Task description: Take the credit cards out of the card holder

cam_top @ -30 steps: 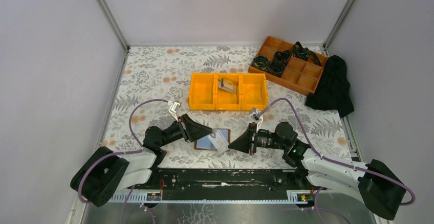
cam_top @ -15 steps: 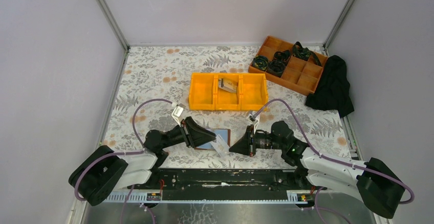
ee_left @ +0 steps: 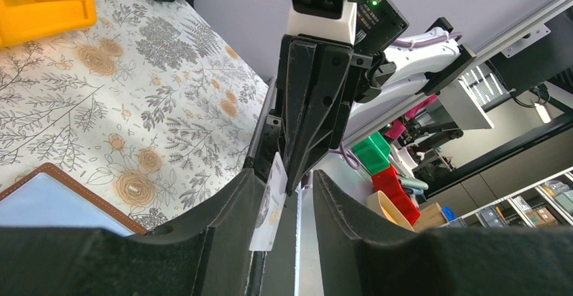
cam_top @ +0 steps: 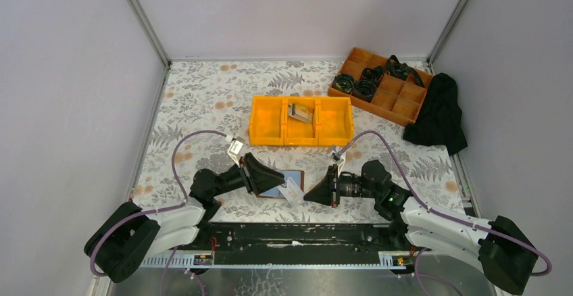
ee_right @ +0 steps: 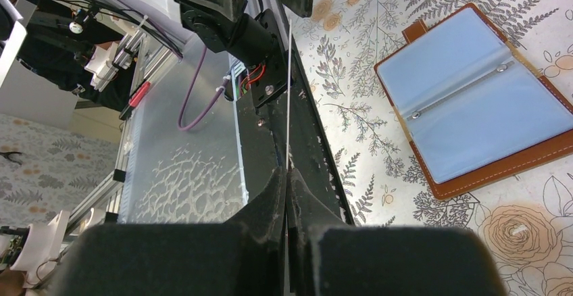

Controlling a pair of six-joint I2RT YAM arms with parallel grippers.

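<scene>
The brown card holder (cam_top: pixel 282 180) lies open on the floral mat, its pale blue sleeves (ee_right: pixel 473 100) showing no cards. My right gripper (cam_top: pixel 307 194) is shut on the edge of a pale credit card (cam_top: pixel 292 191), seen edge-on as a thin line in the right wrist view (ee_right: pixel 289 93). In that view the right gripper (ee_right: pixel 287 174) pinches it tight. My left gripper (ee_left: pixel 284 205) is open, and the card (ee_left: pixel 271 198) stands between its fingers, close to the left one. More cards (cam_top: pixel 300 112) lie in the middle compartment of the yellow bin.
A yellow three-compartment bin (cam_top: pixel 268 130) sits behind the holder. A brown divided tray (cam_top: pixel 399 96) with black rings stands at the back right, beside a black cloth (cam_top: pixel 440 113). The black base rail (cam_top: pixel 290 234) runs along the near edge.
The right gripper and the card have shifted slightly toward the near edge, away from the holder. The left gripper has stayed open around the card.
</scene>
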